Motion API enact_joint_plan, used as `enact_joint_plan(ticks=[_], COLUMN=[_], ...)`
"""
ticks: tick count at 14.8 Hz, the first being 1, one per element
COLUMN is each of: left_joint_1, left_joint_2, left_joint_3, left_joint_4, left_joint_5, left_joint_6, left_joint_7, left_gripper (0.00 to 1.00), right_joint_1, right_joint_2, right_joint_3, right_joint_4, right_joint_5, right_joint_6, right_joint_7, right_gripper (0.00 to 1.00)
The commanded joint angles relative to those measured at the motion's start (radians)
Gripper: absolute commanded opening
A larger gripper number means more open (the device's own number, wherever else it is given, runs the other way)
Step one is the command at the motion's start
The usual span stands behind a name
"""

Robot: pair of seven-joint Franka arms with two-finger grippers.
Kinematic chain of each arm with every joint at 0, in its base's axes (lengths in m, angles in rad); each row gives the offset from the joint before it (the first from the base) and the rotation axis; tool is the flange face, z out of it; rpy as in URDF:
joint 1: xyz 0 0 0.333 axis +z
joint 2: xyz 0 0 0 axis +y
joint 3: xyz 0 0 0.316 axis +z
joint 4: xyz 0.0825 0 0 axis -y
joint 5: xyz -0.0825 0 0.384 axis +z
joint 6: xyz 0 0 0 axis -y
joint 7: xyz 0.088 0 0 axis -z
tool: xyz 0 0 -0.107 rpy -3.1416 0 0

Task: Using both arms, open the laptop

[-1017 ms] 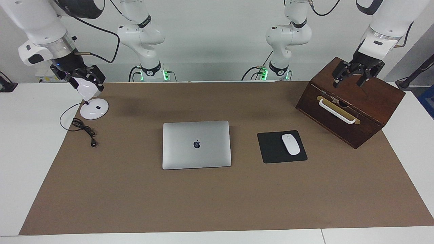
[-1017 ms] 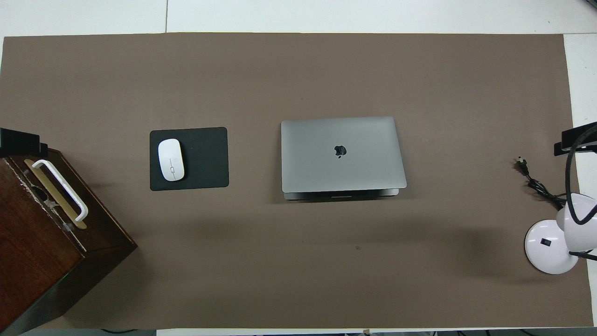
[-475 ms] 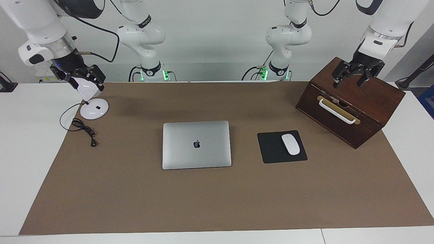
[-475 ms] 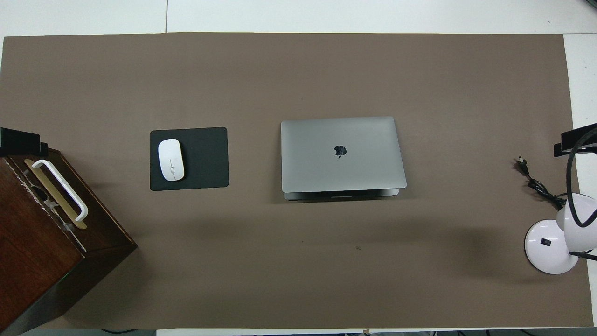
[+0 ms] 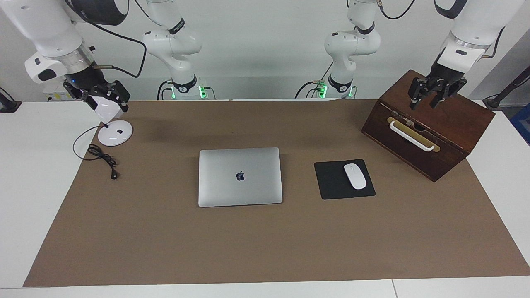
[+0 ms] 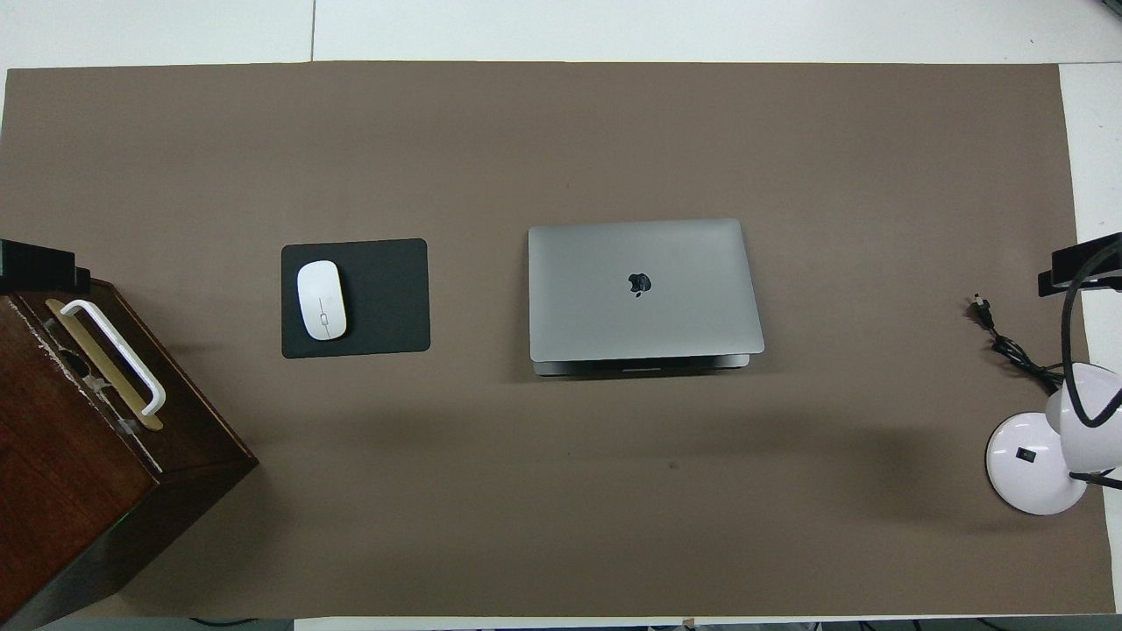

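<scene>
The silver-grey laptop (image 5: pixel 240 176) lies slightly ajar in the middle of the brown mat, with its apple logo up; it also shows in the overhead view (image 6: pixel 642 289). My left gripper (image 5: pixel 423 103) hangs open and empty in the air over the wooden box (image 5: pixel 430 124), well away from the laptop. My right gripper (image 5: pixel 103 100) is open in the air over the white desk lamp (image 5: pixel 114 130), with the lamp's head showing between its fingers. Only the grippers' tips show in the overhead view, the left gripper (image 6: pixel 39 267) and the right gripper (image 6: pixel 1082 263).
A white mouse (image 5: pixel 355 176) lies on a black mouse pad (image 5: pixel 331 182) beside the laptop, toward the left arm's end. The wooden box has a white handle (image 5: pixel 411 136). The lamp's black cord (image 5: pixel 101 157) trails on the mat at the right arm's end.
My left gripper's fingers have drawn closer together over the box. My right gripper has shifted slightly over the lamp. The laptop has not moved.
</scene>
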Motion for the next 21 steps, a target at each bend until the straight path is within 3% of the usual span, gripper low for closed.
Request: enact_joint_plan(ticks=[1, 5, 8, 13, 18, 21], left_joint_1=[0.006, 0.006, 0.005, -0.011, -0.101, -0.170], left_joint_2=[-0.005, -0.007, -0.034, -0.143, -0.180, -0.201], left_joint_3=[-0.008, -0.008, -0.008, -0.011, -0.015, -0.015], left_joint_4=[-0.013, -0.030, -0.096, -0.350, -0.527, -0.656], left_joint_5=[0.014, 0.011, 0.011, -0.044, -0.078, -0.093], left_joint_6=[0.021, 0.038, 0.084, 0.314, 0.533, 0.705], left_joint_7=[-0.003, -0.002, 0.001, -0.002, -0.008, -0.048], left_gripper=[0.00, 0.00, 0.00, 0.00, 0.00, 0.00], right_joint_1=[-0.008, -0.008, -0.010, -0.010, -0.010, -0.008], right_joint_2=[-0.026, -0.026, -0.055, -0.086, -0.107, -0.109], right_joint_3=[-0.003, -0.018, -0.035, -0.038, -0.035, 0.025], right_joint_4=[-0.044, -0.047, -0.114, -0.227, -0.345, -0.423], right_joint_5=[0.022, 0.039, 0.122, 0.258, 0.408, 0.479], right_joint_6=[0.028, 0.031, 0.127, 0.314, 0.504, 0.665], right_joint_7=[-0.069, -0.085, -0.105, -0.114, -0.148, -0.140], right_gripper=[1.00, 1.00, 1.00, 1.00, 1.00, 1.00])
